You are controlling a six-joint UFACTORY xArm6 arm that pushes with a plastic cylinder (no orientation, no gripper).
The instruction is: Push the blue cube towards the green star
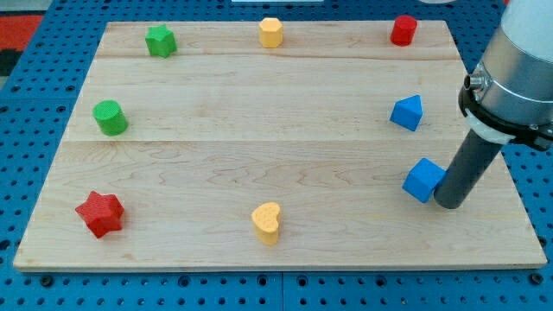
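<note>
Blue cube sits near the worktop's right edge, turned so one corner points toward the view's bottom; no long axis. My tip touches its right side. Green star lies far off, top left.

Bright and evenly lit throughout, apparently from overhead, with no harsh glare on the pale wooden surface. Only short, soft shadows, tucked close under each block, e.g. beneath the red star and the yellow heart. Faint sheen along the dark rod down to my tip. Sharp focus across the board, wood grain legible. Slight perspective taper toward the view's top; no noticeable motion blur or edge warping.
</note>
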